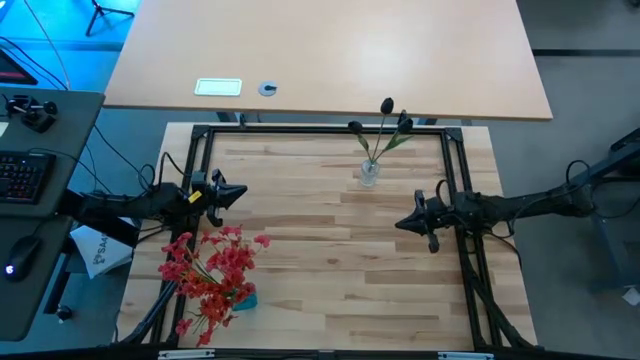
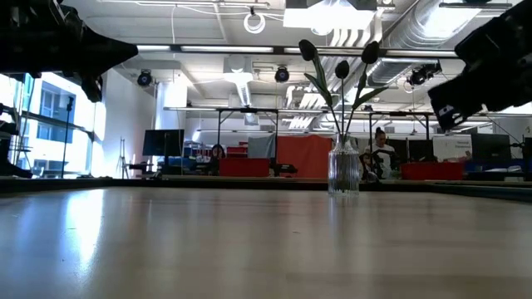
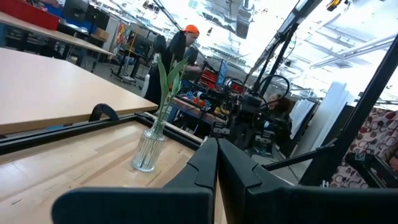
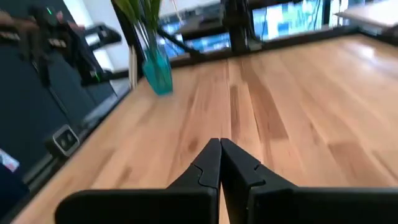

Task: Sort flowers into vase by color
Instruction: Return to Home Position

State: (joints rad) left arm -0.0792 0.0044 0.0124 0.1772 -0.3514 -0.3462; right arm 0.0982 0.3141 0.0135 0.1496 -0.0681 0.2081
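Start on the left, where the risk is greatest. Your left end effector [image 1: 240, 191] hangs over the left side of the table [image 1: 330, 290], clenched on nothing, its fingers [image 3: 202, 171] pressed together in the left wrist view. The red flowers [image 1: 215, 265] stand just beside it, toward the near left corner, bunched in the blue vase [image 1: 243, 298]. Their topmost blossoms reach close to the arm. The bunch looks top-heavy and leans out toward the left edge, so if the arm swings toward the near edge on its way back it could snag a sprig. That could pull stems out or tip the whole vase off the corner. Take that arm up and away from the blossoms before you turn it. Farther right, the dark-budded flowers [image 1: 388, 125] sit in the clear vase [image 1: 369, 174] at the far edge, right of the middle. The vase is narrow and the stems are tall, so I judge a light brush would topple it. Your right end effector [image 1: 400, 224] is over the right side of the table, nearer to that vase than the left one is but apart from it. It is also clamped tight and empty, and its fingers [image 4: 210, 163] meet in the right wrist view. It points across the table toward the blue vase, which is well apart from it. Trouble on this side would come only from a sweep toward the far edge, so draw the arm straight back to its own side.
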